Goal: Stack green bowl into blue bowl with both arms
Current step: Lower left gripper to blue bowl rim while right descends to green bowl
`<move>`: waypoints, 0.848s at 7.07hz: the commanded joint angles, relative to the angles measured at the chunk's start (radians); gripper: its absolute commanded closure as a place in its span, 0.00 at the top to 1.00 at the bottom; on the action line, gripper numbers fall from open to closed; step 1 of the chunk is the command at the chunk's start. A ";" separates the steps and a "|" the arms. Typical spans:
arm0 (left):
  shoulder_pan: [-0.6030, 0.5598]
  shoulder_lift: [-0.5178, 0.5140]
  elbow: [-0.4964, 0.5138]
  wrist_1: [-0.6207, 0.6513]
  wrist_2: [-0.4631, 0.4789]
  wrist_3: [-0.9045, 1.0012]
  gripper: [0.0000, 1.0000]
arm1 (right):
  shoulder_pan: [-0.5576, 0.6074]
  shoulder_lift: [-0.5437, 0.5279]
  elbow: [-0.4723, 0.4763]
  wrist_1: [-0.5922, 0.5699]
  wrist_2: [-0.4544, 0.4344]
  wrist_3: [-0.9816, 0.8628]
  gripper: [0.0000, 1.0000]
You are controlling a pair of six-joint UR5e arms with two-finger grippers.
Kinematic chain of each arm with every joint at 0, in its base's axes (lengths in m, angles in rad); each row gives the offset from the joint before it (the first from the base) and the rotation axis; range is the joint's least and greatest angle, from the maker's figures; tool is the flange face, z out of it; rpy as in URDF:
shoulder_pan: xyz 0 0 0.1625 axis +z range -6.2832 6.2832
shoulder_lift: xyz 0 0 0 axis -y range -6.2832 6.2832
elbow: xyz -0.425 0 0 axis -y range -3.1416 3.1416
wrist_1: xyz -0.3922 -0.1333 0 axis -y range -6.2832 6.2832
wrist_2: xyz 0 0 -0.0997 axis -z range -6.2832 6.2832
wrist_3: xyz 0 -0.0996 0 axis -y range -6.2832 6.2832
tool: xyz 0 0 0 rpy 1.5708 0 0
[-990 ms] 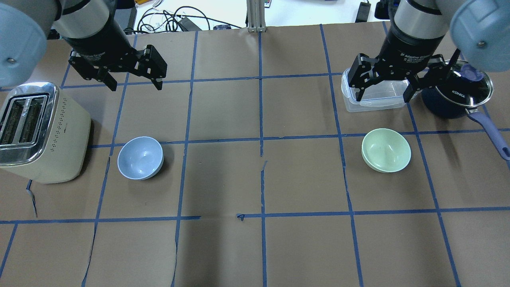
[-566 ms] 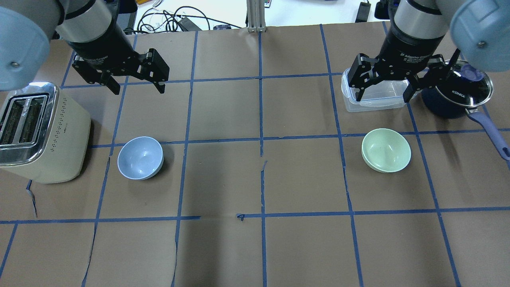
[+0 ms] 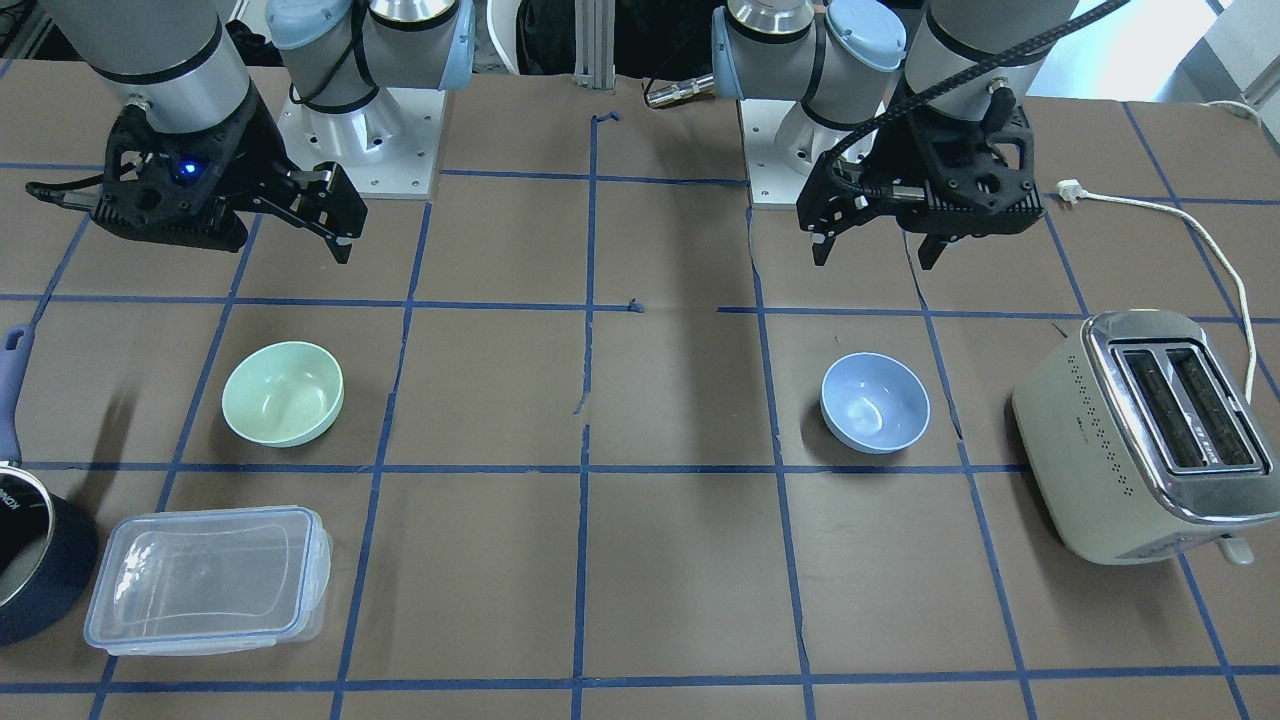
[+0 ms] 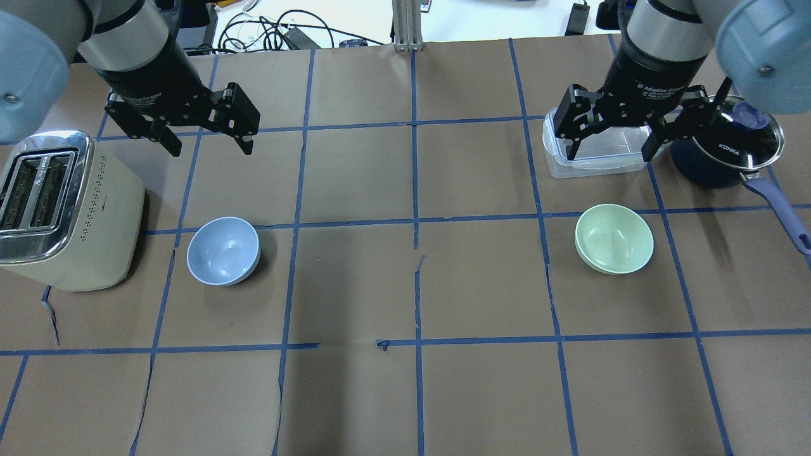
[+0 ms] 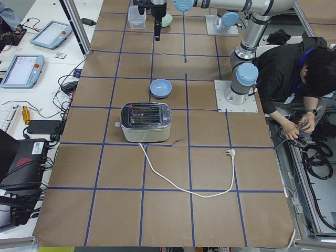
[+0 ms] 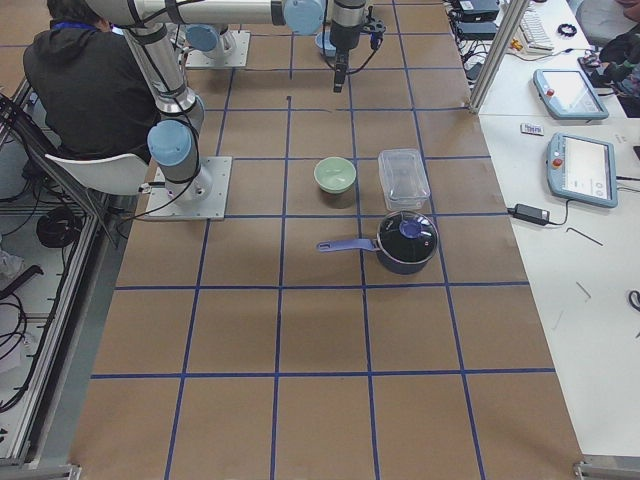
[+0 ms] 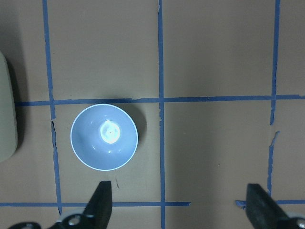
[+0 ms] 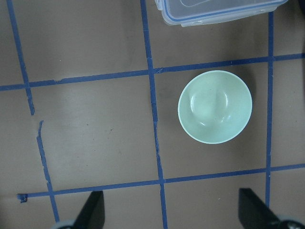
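The table [image 4: 481, 285] is brown paper gridded with blue tape, torn along some seams. A toaster [image 4: 63, 209] stands at the robot's left end, with the blue bowl [image 4: 223, 251] just beside it. The green bowl [image 4: 614, 238] sits well apart, near a clear box [image 4: 595, 166]. The left gripper [image 4: 210, 149] and right gripper [image 4: 608, 157] hang above, jaws spread wide.

Place: a robotics lab, not a home.
Table: it was covered in brown paper [image 4: 481, 392] and marked into squares with blue tape [image 4: 415, 177].
Robots: two robot arms [image 3: 150, 50] were bolted down on metal base plates [image 3: 400, 160].
Side benches: they held teach pendants [image 5: 51, 34] and loose cables [image 4: 272, 31].
People: an operator [image 5: 286, 68] sat beside the rig.
Props: a toaster [image 4: 63, 209] stood on the paper, its plug [image 5: 231, 152] lying loose.
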 commanded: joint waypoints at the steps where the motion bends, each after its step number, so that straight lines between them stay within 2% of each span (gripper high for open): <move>1: 0.179 -0.001 -0.097 -0.020 -0.003 0.077 1.00 | 0.000 0.000 0.000 -0.001 -0.007 -0.001 1.00; 2: 0.241 -0.019 -0.197 0.130 -0.007 0.155 1.00 | 0.000 0.000 0.000 -0.001 -0.006 0.001 1.00; 4: 0.264 -0.065 -0.442 0.495 -0.004 0.239 1.00 | 0.000 0.000 0.000 -0.001 -0.007 0.001 1.00; 5: 0.287 -0.086 -0.515 0.644 -0.003 0.275 1.00 | 0.000 0.002 0.000 -0.001 -0.010 -0.001 1.00; 6: 0.333 -0.111 -0.537 0.664 -0.009 0.337 0.98 | -0.005 0.003 0.000 -0.016 -0.011 0.001 1.00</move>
